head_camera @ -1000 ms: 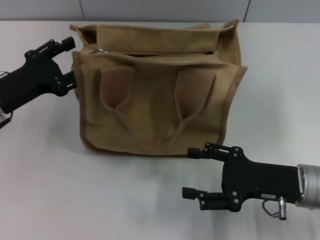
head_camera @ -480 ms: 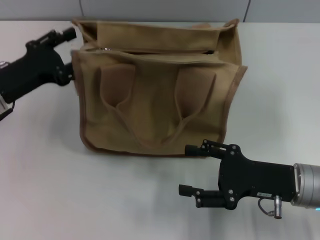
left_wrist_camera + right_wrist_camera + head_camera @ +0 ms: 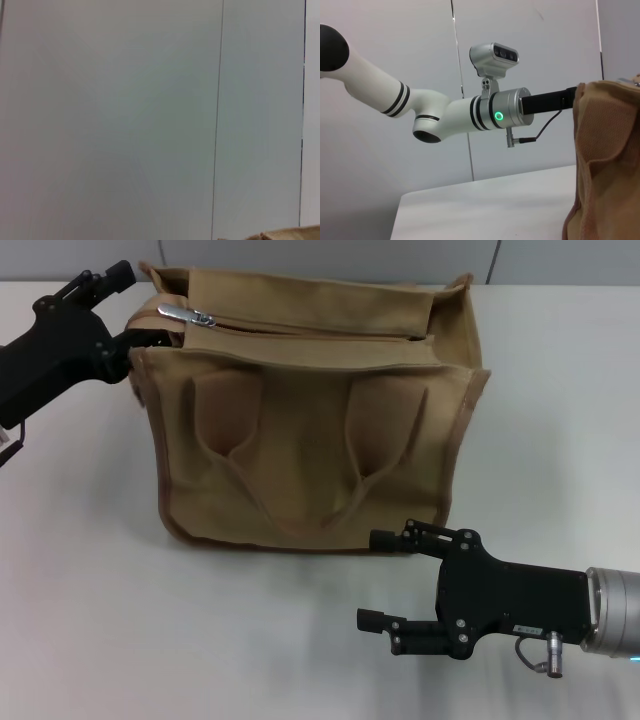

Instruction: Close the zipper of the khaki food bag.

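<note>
The khaki food bag (image 3: 310, 440) stands on the white table, its two loop handles hanging down the front. The zipper (image 3: 310, 328) runs along its top, and the silver pull tab (image 3: 184, 313) lies at the left end. My left gripper (image 3: 140, 305) is shut on the bag's top left end, one finger behind it and one (image 3: 150, 338) at the front edge. My right gripper (image 3: 380, 580) is open and empty, low over the table just in front of the bag's lower right corner. The bag's edge also shows in the right wrist view (image 3: 605, 160).
The white table (image 3: 100, 620) stretches in front of and to both sides of the bag. A grey panelled wall (image 3: 330, 258) stands behind it. The right wrist view shows my left arm (image 3: 470, 115) reaching to the bag.
My left gripper has risen and moved back, taking the bag's top left end up with it. The pull tab now shows clearly. The right gripper has shifted slightly left.
</note>
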